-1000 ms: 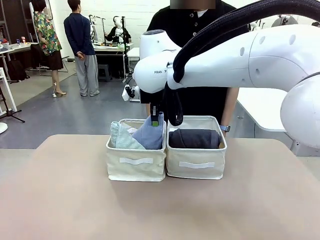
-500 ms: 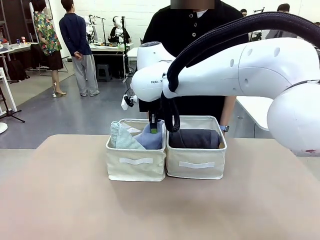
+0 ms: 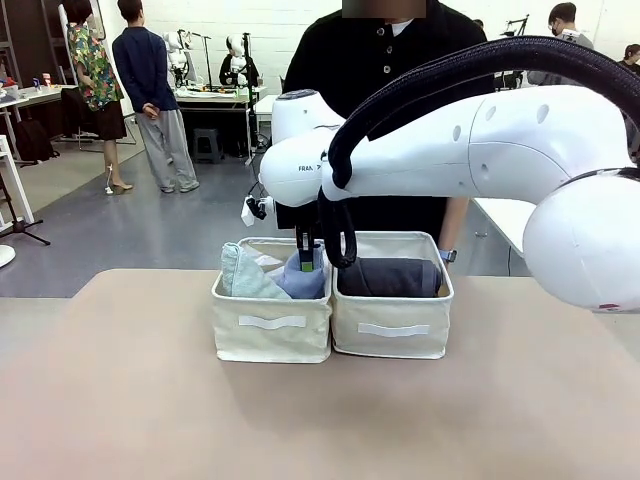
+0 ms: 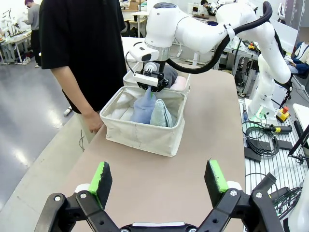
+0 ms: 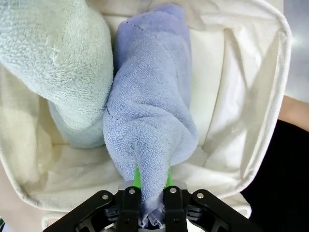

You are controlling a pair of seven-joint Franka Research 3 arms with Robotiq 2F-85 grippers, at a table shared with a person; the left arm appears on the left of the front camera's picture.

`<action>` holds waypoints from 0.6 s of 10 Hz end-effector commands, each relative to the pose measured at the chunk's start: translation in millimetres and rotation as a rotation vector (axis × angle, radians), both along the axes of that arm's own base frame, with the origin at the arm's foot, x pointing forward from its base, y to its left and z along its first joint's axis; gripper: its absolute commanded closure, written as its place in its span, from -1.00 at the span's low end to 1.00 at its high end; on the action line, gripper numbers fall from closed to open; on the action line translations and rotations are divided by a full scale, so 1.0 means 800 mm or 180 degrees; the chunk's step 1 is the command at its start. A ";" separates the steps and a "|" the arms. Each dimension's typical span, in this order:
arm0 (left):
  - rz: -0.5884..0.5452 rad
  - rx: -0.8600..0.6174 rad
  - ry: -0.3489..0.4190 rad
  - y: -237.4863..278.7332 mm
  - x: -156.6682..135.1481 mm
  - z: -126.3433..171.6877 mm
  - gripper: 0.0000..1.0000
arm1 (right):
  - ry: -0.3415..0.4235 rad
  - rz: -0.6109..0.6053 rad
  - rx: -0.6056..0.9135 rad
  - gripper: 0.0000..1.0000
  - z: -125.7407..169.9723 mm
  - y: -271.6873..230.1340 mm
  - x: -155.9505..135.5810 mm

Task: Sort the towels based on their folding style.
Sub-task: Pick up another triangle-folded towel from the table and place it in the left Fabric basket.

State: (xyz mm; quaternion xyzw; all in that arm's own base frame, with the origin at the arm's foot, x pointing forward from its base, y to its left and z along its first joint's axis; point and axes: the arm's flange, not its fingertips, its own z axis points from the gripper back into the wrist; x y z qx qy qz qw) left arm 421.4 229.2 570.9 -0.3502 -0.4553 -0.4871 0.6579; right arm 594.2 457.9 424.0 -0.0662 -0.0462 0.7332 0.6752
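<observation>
My right gripper hangs over the left cream bin, shut on the tip of the periwinkle cone towel, which rests down inside the bin. Beside it leans the pale mint-blue cone towel. The right bin holds a dark grey rolled towel; a pink towel peeks out of it in the left wrist view. My left gripper is open above the table, well short of the bins.
A person in a black shirt stands right behind the bins, one hand at the table edge by the left bin. Bare tan tabletop spreads in front of the bins.
My right gripper has lowered the periwinkle cone towel deeper into the left bin, and the arm has shifted slightly left.
</observation>
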 end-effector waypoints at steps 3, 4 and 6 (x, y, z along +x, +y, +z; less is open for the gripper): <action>0.0037 -0.0010 -0.0029 -0.002 -0.002 0.000 -1.00 | -0.0009 0.0060 -0.0107 -0.56 -0.005 0.012 0.011; 0.0037 -0.0010 -0.0029 -0.002 -0.002 0.000 -1.00 | -0.0008 0.0059 -0.0112 -1.00 -0.005 0.012 0.011; 0.0037 -0.0010 -0.0029 -0.002 -0.002 0.000 -1.00 | -0.0011 0.0058 -0.0104 -1.00 -0.005 0.011 0.012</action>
